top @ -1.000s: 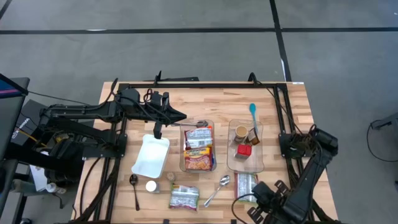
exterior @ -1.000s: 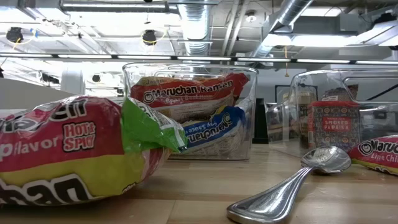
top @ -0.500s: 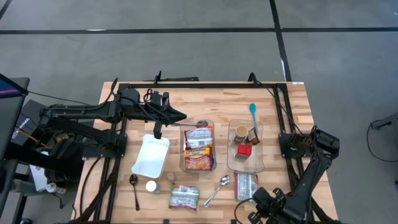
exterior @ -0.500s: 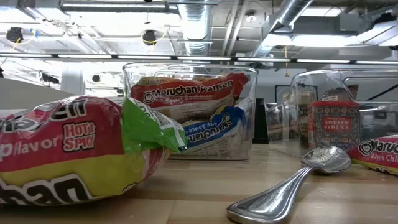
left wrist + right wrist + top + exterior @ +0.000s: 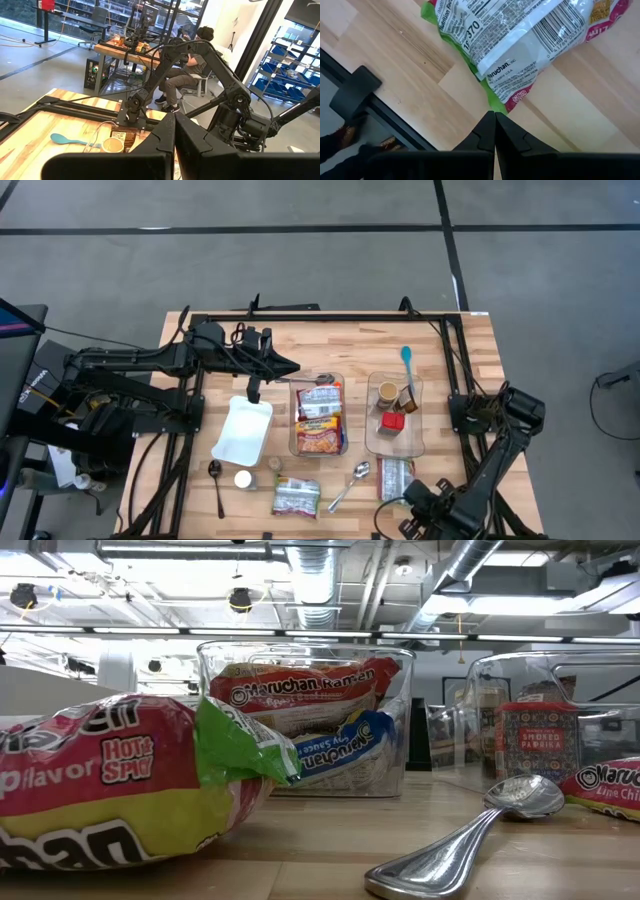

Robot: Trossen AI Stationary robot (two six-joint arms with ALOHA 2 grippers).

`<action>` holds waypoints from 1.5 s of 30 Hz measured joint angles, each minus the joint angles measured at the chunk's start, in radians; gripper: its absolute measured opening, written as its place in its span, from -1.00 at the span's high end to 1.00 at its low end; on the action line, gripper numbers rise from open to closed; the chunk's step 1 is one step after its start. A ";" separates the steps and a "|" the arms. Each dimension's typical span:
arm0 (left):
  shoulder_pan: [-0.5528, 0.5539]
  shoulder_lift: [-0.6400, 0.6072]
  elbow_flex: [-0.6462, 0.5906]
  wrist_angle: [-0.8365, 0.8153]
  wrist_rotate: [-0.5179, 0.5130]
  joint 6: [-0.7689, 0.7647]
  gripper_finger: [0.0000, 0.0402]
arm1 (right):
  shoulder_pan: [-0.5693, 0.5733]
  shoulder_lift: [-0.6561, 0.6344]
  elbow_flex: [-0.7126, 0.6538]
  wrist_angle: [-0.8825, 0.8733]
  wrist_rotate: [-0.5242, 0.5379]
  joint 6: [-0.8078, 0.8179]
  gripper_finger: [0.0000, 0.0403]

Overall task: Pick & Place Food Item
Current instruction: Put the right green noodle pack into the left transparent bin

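Ramen packet [image 5: 520,37] lies just ahead of the right gripper [image 5: 494,120], fingers closed together; they should spread before descending.

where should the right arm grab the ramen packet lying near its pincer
Take the ramen packet by its crimped green end seam, coming straight down from above. It lies flat on the table, label side down, so the thin seam nearest the right pincer fits between the fingers more easily than the wide, puffy body. The fingers are shut now and would have to open first.
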 joint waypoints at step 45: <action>0.000 0.000 0.000 0.000 0.000 0.000 1.00 | -0.017 0.000 -0.162 0.169 -0.006 -0.016 0.03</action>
